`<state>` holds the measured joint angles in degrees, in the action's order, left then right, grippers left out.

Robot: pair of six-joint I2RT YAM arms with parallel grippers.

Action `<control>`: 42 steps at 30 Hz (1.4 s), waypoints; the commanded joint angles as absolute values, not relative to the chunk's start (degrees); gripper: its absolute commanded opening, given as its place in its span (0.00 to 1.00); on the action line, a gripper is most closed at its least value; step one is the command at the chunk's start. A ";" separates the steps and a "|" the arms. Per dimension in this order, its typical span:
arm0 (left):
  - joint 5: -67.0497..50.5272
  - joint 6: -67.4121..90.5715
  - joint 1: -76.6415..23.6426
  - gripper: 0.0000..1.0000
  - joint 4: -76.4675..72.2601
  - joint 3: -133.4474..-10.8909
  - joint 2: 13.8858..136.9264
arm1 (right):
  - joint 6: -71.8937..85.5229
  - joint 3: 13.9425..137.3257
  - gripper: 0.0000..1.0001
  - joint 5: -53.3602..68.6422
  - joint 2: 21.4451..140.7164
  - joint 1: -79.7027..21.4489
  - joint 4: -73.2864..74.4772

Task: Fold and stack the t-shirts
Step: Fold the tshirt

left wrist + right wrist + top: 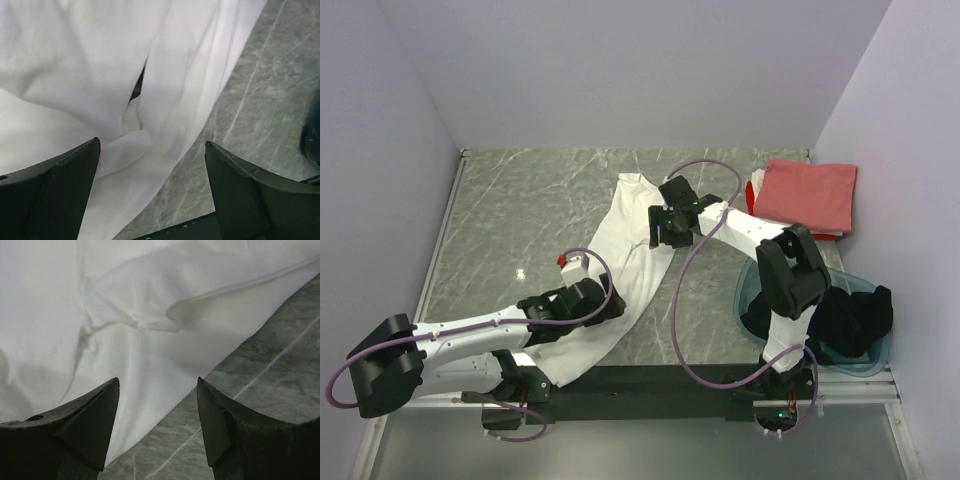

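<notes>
Grippers poised over laundry: a long white t-shirt (620, 250) lies bunched in a diagonal strip down the middle of the grey, marble-veined table (520, 200), running from the far centre toward the near left edge. The left gripper (152, 141) hangs over the shirt's near half with its jaws spread wide and nothing between them but loose cloth below. The right gripper (158, 379) stands less open but just as empty above the far half, right over the shirt's right-hand edge where it meets the table.

The step in hand looks to be spreading this shirt flat before folding. To do it well, each gripper would take one layer at a hem or seam rather than a bunched ridge, then draw the cloth apart evenly so the folds fall out.

The fabric is thin, soft cotton, heaped in smooth rolls; a stitched hem and a small seam show near the right gripper. A dark slit among the folds under the left gripper may be a printed graphic or only shadow.

At the far right a salmon-pink shirt (808, 190) sits folded square atop a stack, while a black shirt (855, 315) slumps in a translucent teal tub (748, 290) at the near right.
</notes>
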<state>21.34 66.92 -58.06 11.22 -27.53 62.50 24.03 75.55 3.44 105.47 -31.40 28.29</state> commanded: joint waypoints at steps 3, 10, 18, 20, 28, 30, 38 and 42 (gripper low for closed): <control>23.20 68.12 -58.36 0.92 10.29 -25.49 63.45 | 24.26 80.32 0.70 0.88 110.73 -31.29 28.47; 19.17 68.11 -58.36 0.91 5.12 -26.28 67.23 | 24.00 87.71 0.70 0.35 119.87 -29.89 31.99; 15.92 69.61 -58.36 0.91 1.06 -29.00 71.89 | 23.12 96.32 0.70 1.58 126.99 -26.11 34.71; 13.72 70.40 -58.54 0.91 -2.08 -29.70 73.65 | 22.42 100.36 0.70 1.58 128.75 -25.67 36.56; 7.39 72.16 -59.94 0.91 -11.68 -34.71 82.07 | 20.66 118.62 0.70 1.93 138.51 -24.43 43.93; 5.10 72.95 -60.47 0.91 -13.79 -35.85 83.84 | 20.13 121.45 0.70 2.02 139.65 -24.17 45.26; 6.76 68.83 -61.44 0.92 -7.59 -45.87 86.49 | 19.25 111.72 0.70 2.81 132.11 -24.08 39.91; 9.05 65.05 -56.79 0.93 -1.85 -47.20 81.14 | 19.34 106.18 0.69 5.53 127.81 -24.08 37.18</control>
